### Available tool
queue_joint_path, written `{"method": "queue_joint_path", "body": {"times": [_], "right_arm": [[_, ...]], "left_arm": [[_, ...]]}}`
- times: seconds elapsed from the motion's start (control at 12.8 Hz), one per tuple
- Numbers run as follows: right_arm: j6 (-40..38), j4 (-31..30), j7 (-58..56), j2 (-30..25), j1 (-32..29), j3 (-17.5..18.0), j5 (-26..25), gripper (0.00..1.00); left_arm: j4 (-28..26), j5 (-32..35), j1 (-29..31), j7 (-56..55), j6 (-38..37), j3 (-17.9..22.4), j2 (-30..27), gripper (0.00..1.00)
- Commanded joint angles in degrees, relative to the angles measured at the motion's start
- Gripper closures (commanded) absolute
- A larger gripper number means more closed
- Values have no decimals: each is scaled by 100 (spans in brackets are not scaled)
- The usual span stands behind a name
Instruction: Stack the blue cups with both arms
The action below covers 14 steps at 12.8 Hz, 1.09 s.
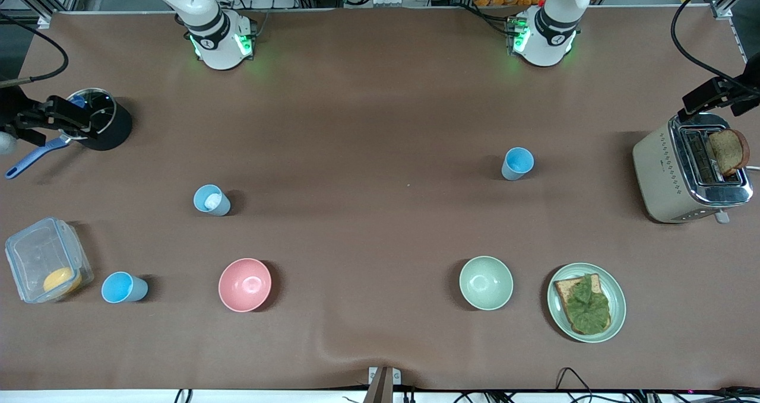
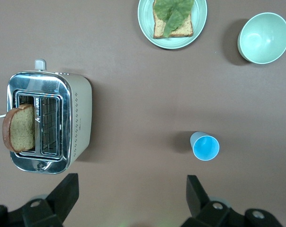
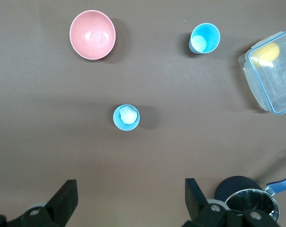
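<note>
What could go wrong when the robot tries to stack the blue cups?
1. The three blue cups stand far apart: one near the toaster, one with a whitish patch inside, one beside the clear box. Carrying them together risks a drop.
2. That last cup sits close to the box, so a tool could bump it.
3. Both tools, left and right, are open and high up; a crooked grab might tip a light cup.

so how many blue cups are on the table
3, none stacked. One blue cup stands near the toaster, one with a whitish patch inside sits toward the right arm's end, and one is beside the clear container.
</note>
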Motion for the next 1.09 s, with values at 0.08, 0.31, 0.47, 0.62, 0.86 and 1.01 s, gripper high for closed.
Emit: {"method": "queue_joint_path", "body": {"times": [0.08, 0.31, 0.47, 0.62, 0.86, 1.01], "right_arm": [[13, -25, 20, -16, 31, -43, 24, 0], [13, -25, 20, -16, 23, -43, 60, 0], [31, -25, 11, -16, 5, -43, 60, 0], [40, -33, 11, 10, 14, -43, 60, 0], [13, -95, 11, 10, 5, -43, 60, 0], [66, -148, 2, 28, 31, -43, 60, 0]], "left_arm": [[73, -16, 77, 165, -49, -19, -40, 0], [65, -34, 94, 174, -49, -19, -31, 0], [65, -42, 94, 174, -40, -19, -14, 0], [39, -34, 94, 174, -40, -19, -13, 0], [56, -51, 182, 174, -40, -19, -13, 0], [47, -77, 165, 165, -40, -28, -13, 0]]}}
